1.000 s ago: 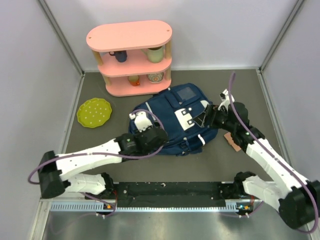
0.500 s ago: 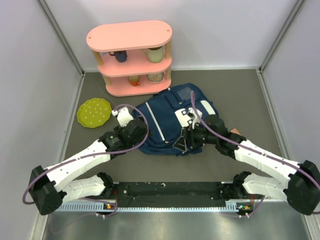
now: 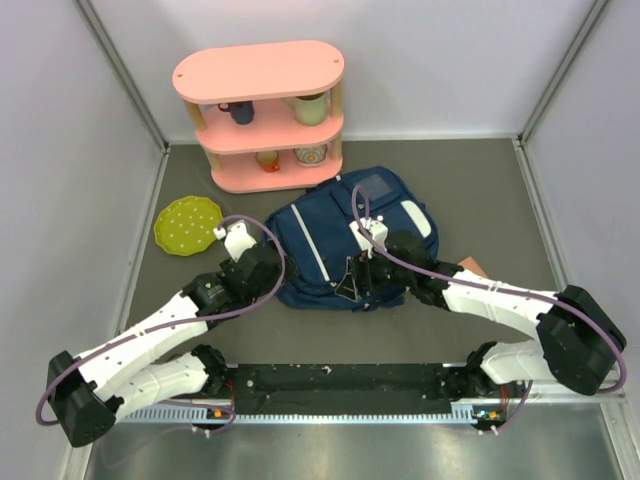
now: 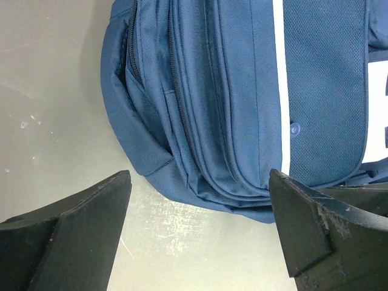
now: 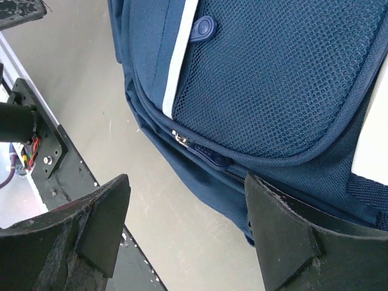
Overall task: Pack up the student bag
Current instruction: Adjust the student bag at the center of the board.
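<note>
Both spread wide and empty: left gripper (beside student bag), right gripper over its edge.

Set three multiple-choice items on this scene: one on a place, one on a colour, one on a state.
1. Where does the green plate lie?
A) on the table, left of the student bag
B) on top of the bag
C) inside the bag

2. What colour is the shelf unit?
A) yellow
B) pink
C) white

3. How does the left tool stand?
A) shut on a strap
B) shut on the plate
C) open, holding nothing

Key:
1 A, the plate lies flat on the grey table beside the bag.
2 B, all its boards are pink.
3 C, the wrist view shows its jaws wide apart, gripping nothing.
</note>
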`<state>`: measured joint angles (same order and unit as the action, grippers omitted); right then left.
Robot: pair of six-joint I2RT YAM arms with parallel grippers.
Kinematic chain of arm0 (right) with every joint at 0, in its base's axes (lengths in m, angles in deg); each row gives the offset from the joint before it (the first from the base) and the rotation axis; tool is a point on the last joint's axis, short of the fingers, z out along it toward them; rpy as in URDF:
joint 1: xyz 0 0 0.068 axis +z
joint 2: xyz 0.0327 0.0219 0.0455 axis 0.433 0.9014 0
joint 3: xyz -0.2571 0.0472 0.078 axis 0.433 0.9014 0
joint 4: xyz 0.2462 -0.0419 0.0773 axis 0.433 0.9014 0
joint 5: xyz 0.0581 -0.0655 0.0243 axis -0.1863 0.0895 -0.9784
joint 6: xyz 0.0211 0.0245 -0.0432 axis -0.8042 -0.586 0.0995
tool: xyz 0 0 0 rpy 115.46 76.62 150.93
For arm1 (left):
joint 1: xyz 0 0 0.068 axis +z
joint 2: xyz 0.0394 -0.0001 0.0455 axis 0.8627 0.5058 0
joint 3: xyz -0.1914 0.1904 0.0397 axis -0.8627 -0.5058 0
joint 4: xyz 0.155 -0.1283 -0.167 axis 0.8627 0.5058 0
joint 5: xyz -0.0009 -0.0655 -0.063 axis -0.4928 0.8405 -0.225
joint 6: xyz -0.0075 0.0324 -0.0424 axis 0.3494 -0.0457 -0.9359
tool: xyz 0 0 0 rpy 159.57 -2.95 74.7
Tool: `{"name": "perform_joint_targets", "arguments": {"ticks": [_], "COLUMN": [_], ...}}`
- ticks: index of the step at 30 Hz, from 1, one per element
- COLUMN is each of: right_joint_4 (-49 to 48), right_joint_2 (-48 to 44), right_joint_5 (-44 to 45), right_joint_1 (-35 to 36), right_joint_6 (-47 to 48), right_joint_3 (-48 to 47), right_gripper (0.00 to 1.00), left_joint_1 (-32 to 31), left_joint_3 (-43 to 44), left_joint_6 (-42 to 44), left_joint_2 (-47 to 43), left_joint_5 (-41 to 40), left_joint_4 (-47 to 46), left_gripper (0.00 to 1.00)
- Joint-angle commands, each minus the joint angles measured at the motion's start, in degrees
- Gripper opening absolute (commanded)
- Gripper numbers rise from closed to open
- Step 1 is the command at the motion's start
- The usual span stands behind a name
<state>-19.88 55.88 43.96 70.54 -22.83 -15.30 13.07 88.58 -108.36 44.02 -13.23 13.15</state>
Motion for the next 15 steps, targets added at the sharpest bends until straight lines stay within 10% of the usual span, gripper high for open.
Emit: {"name": "perform_joint_targets", "arguments": {"ticks": [1, 15], "right_joint_4": [-5.95, -7.37], "right_joint_2": [1.03, 4.11], "right_joint_5": [0.21, 0.21], "right_joint_1": [1.78, 4.15], "right_joint_6": [0.65, 0.47], "right_joint_3": [-2.03, -3.61], "right_gripper": [0.76, 0.76], "left_joint_1": [0.14, 0.23], "left_joint_3": [-0.07, -1.39], "left_joint_6": [-0.09, -0.97], "left_joint_2": [0.51, 1.04], "left_joint_5": [0.73, 3.28], "left_joint_4": [-0.11, -2.13], "left_gripper": [0.99, 0.99]}}
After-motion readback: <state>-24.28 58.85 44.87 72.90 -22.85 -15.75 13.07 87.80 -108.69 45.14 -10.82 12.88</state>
